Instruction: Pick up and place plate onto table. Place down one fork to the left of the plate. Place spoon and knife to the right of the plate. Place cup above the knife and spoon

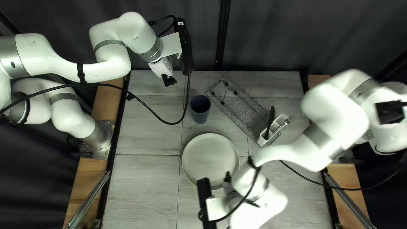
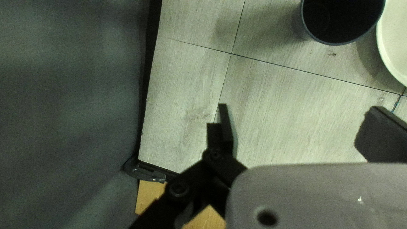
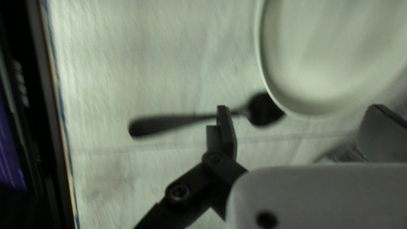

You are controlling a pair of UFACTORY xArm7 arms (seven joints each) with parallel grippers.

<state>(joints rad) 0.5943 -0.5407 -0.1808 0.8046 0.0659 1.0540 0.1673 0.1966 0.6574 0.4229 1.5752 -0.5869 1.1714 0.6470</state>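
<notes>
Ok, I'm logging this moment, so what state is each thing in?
Plate, face up on the table
Cup, upright on the table
Spoon, lying down, bowl by the plate's rim
Fork, in the white holder, tines out
Black utensil, in the same holder
Dish rack, on the table
Left gripper, open, holding nothing
Right gripper, open, above the spoon

Slanted overhead, two wrist close-ups
</notes>
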